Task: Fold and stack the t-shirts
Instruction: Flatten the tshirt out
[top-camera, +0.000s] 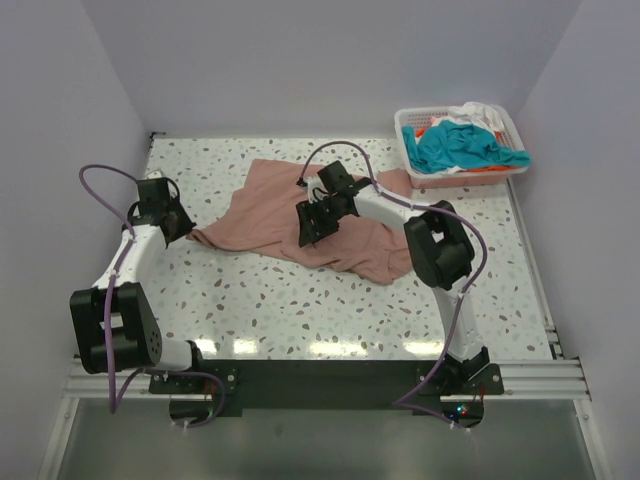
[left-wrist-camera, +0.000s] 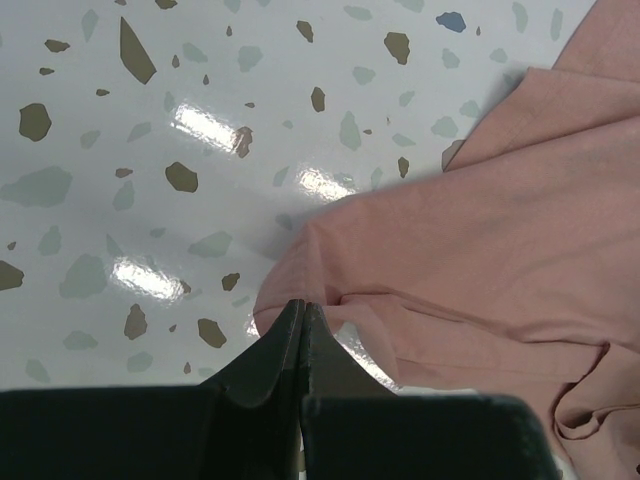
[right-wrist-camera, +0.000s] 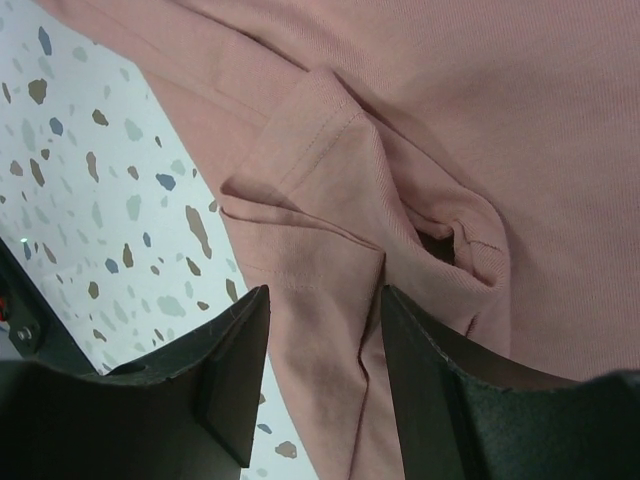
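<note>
Salmon-pink t-shirt (top-camera: 270, 215) is lying rumpled and spread across the middle of the speckled table (top-camera: 260, 300). Left gripper (left-wrist-camera: 303, 312) is resting at the shirt's left edge with its jaws pressed together; whether cloth is caught between them cannot be told. Right gripper (right-wrist-camera: 325, 300) is hanging over a stitched, bunched fold of the same shirt, jaws spread. Teal t-shirt (top-camera: 460, 148), white t-shirt (top-camera: 485, 115) and orange t-shirt (top-camera: 480, 172) are lying heaped in the white lattice basket (top-camera: 410, 125) at the far right corner.
</note>
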